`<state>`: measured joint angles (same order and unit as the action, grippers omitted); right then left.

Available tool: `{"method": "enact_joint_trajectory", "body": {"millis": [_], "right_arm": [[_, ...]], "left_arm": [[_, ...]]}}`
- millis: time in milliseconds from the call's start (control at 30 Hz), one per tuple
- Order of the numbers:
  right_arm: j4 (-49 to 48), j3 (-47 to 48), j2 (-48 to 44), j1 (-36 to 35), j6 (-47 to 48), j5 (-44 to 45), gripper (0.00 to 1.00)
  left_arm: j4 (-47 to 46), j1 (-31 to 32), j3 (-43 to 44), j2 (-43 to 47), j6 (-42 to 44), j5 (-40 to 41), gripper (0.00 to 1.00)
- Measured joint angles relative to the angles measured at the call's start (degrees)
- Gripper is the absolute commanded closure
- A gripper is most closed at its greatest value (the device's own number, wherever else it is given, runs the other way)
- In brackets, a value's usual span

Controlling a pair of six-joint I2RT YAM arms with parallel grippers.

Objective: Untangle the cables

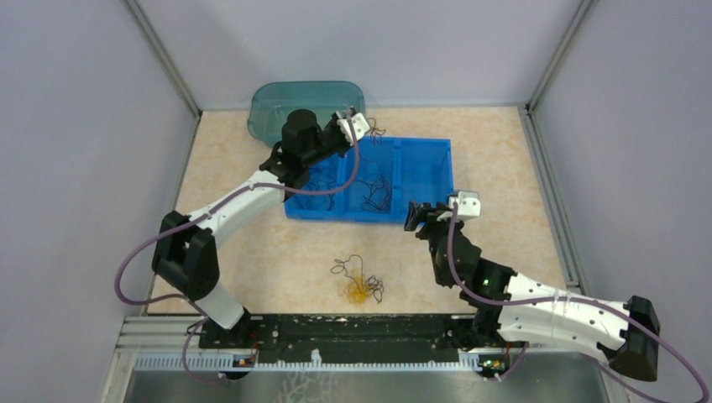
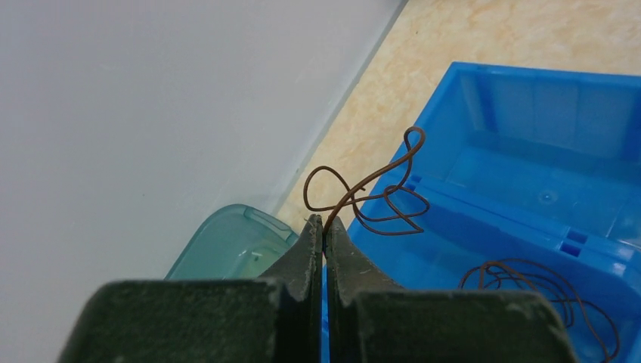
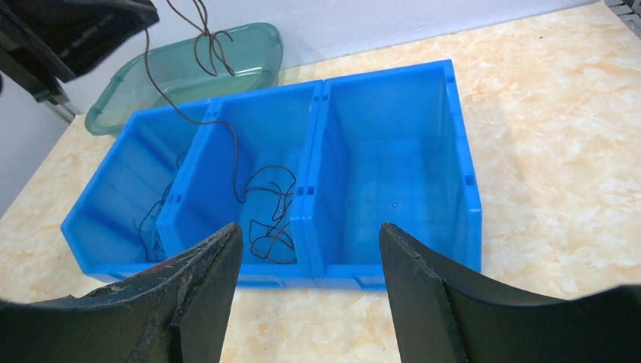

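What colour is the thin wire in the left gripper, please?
The thin wire is dark brown; left wrist view.

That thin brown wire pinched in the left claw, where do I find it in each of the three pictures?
Top external: brown wire, upper middle, at the blue bin's far edge.
Left wrist: centre, looping above the shut left gripper.
Right wrist: top left, hanging into the bin's middle compartment.
Shared landmark: the blue bin.

Cables in bin, tub behind it, clump before it
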<state>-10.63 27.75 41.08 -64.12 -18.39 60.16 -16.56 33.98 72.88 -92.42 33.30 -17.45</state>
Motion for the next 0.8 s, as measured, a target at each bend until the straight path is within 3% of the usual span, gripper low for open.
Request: {"method": "enact_joint_trajectory", "body": {"millis": [100,267,333,367,400,600,800], "right_arm": [[-0.02,0.0,-0.59,0.2,0.42,0.0,0.33],[0.0,0.0,-0.63,0.28,0.7,-0.5,0.33],[0.11,0.0,-0.63,0.28,0.68,-0.9,0.33],[0.28,0.0,-0.63,0.28,0.66,-1.16,0.33],[0.52,0.0,-0.63,0.28,0.66,-1.4,0.33],[3.21,0.68,-0.28,0.31,-0.02,-4.07,0.32],[8.35,4.24,2.32,0.48,-2.67,-10.78,0.34]], "left_arm": [[0.7,-0.07,0.79,-2.08,1.16,0.37,0.93],[10.21,-0.02,5.57,-5.2,2.69,-0.24,0.8],[13.22,0.02,5.6,-5.29,3.58,-0.55,0.44],[14.1,0.02,5.22,-5.18,4.07,-0.68,0.32],[14.67,0.02,4.79,-5.01,4.92,-0.76,0.28],[21.64,0.02,4.0,-4.17,6.45,-0.9,0.11],[29.42,-0.39,8.72,-2.69,6.34,-1.25,0.05]]}}
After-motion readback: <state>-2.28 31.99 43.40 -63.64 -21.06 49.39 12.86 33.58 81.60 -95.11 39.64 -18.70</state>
